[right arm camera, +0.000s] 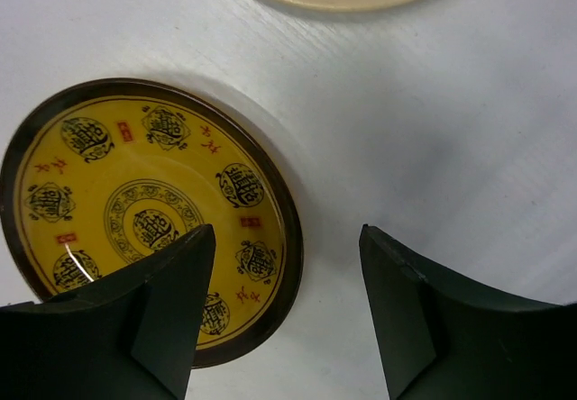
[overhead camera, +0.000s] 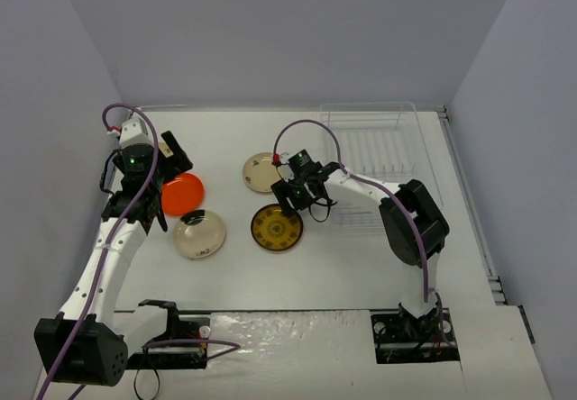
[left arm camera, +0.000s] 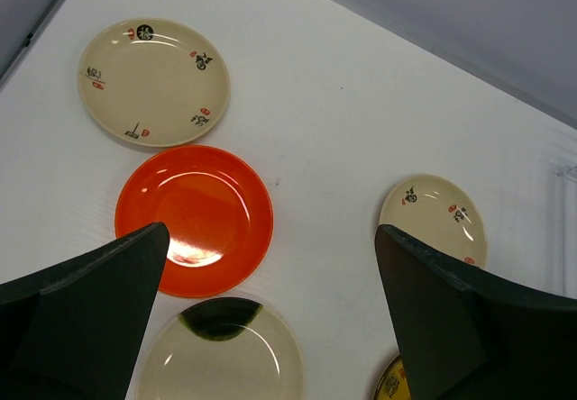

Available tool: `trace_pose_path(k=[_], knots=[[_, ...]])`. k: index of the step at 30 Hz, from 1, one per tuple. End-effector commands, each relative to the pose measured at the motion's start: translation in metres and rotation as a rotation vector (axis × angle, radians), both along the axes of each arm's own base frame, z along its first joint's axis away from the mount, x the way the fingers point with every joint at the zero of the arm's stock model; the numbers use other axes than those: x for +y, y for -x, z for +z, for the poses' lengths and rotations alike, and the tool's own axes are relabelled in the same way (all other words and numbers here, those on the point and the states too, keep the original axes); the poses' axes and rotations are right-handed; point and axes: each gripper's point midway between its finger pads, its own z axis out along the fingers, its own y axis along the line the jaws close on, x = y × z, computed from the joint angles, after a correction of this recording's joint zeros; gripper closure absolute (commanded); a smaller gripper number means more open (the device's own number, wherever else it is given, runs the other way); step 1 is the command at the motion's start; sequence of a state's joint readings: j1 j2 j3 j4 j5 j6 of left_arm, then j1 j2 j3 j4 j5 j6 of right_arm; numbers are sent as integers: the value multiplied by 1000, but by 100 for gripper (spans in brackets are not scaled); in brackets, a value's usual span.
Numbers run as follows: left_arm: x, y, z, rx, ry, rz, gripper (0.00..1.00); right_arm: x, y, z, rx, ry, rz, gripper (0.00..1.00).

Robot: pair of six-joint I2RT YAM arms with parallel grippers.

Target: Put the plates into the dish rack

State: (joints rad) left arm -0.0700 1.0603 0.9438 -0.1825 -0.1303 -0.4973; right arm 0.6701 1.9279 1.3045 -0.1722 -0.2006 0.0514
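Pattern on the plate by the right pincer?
Plate: yellow, black round emblems, small red marks, dark brown rim. Best in right wrist view.

Five plates (one orange plate), one dish rack

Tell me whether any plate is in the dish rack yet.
No, the dish rack shows only bare wire slots in the top view.

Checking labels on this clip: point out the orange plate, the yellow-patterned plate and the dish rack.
orange plate [left arm camera: 194, 215]: left wrist view, middle of its well.
yellow-patterned plate [right arm camera: 149, 211]: right wrist view, its central medallion.
dish rack [overhead camera: 383, 148]: top external view, bare wire floor.
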Motion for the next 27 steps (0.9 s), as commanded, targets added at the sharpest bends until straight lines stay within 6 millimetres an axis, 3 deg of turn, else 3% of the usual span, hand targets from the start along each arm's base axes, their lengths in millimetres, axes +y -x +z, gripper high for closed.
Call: trace_pose_path(k=[1,5,18,27], knots=[[6,-5,25,-79,-12,25,3,1,-6,4,-10,12,-15,41],[6,-4,26,-83,-11,25,3,2,-4,-4,17,7,-15,54],[10,0,28,-88,0,60,3,-7,14,-17,139,-57,-21,65],[12,4,30,-99,5,75,3,-18,13,-27,173,-28,-51,76]])
